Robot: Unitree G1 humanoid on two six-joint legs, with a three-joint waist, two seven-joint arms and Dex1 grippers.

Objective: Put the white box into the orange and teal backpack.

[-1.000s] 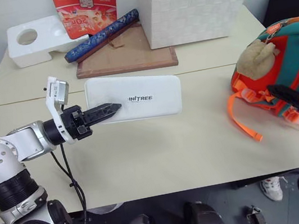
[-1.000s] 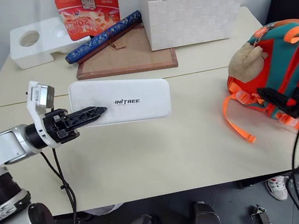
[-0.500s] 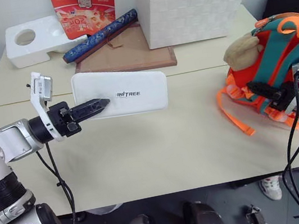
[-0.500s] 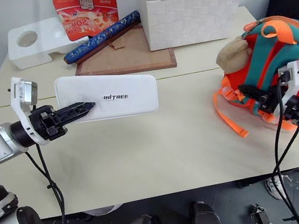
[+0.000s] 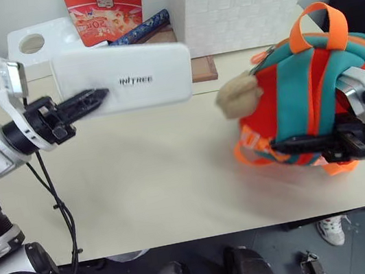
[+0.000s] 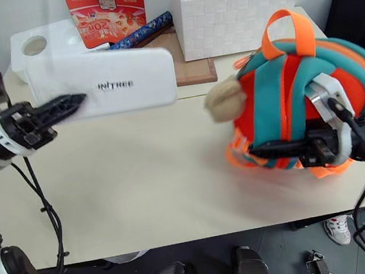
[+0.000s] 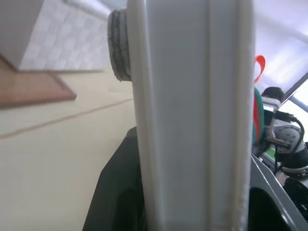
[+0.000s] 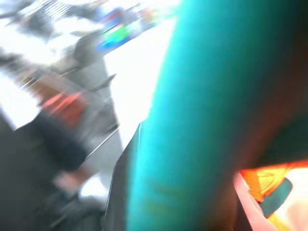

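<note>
Left eye view | left tool [image 5: 93, 97] clamps white box [image 5: 138, 76] at one end, clear of tabletop [image 5: 147, 177], long axis level toward backpack [image 5: 308, 96] | right tool [image 5: 288, 146] closed, apparently on backpack's lower front | opening unseen; box is to backpack's left.

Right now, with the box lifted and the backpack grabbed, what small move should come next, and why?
Probably carry the white box a little toward the orange and teal backpack. The left gripper holds the box by one end above the table, the right gripper is clamped on the backpack, and a wide gap separates them. No opening in the backpack is visible.
</note>
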